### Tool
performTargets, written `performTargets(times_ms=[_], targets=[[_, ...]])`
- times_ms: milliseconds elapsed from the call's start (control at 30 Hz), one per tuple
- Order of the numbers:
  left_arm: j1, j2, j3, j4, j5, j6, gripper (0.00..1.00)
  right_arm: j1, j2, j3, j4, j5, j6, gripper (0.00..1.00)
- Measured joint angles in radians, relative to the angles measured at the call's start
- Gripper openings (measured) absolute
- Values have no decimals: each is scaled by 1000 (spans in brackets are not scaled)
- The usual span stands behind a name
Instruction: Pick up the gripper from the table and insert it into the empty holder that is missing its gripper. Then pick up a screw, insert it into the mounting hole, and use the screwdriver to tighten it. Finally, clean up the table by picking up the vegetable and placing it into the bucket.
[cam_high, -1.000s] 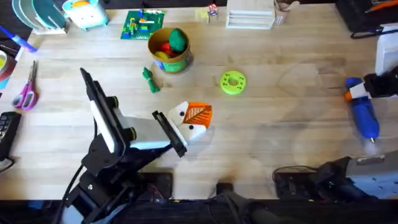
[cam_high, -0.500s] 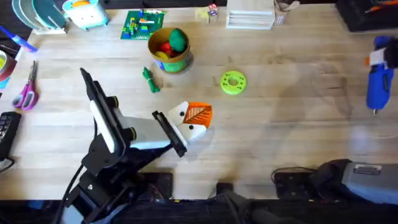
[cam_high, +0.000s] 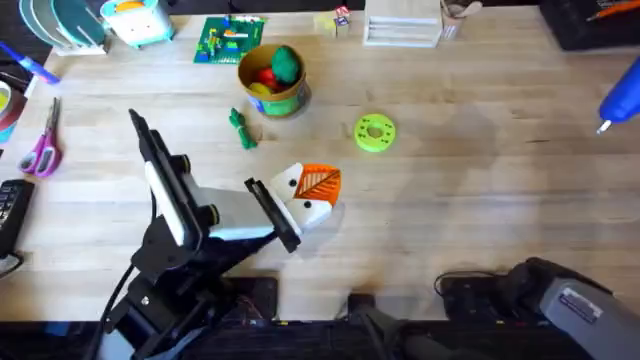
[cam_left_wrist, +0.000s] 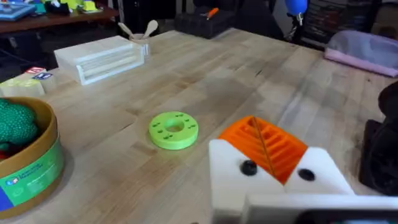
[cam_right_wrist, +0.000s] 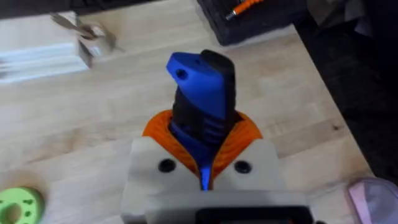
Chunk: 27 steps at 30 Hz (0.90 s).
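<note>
The right pincer (cam_right_wrist: 202, 163) is clamping the blue screwdriver (cam_right_wrist: 202, 99) mid-body, lifted off the bench (cam_high: 450, 190); it is looking rigid, light and smooth, so this mid-barrel hold appears soundest.

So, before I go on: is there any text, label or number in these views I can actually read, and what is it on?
None can be read.
The bucket: a blue and white label on its green band, too blurred to read.
Small box at the far table edge: red and blue print, too small to read.
Right arm's label: marks too small to read.
</note>
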<state>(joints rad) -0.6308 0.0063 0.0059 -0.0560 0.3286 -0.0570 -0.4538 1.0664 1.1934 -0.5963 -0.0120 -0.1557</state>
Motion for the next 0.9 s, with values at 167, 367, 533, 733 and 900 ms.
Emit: performTargets(times_ms=[167, 367, 533, 733, 900], targets=[[0, 0, 0, 0, 0, 0, 10, 134, -170, -70, 97, -35, 98, 36], [0, 0, 0, 0, 0, 0, 10, 378, -327, -223, 300, -145, 143, 36], [0, 0, 0, 0, 0, 0, 10, 592, -349, -304, 446, -230, 157, 36], [0, 0, 0, 0, 0, 0, 10, 830, -332, -320, 605, -256, 160, 36], [0, 0, 0, 0, 0, 0, 10, 989, -309, -320, 751, -271, 160, 36]])
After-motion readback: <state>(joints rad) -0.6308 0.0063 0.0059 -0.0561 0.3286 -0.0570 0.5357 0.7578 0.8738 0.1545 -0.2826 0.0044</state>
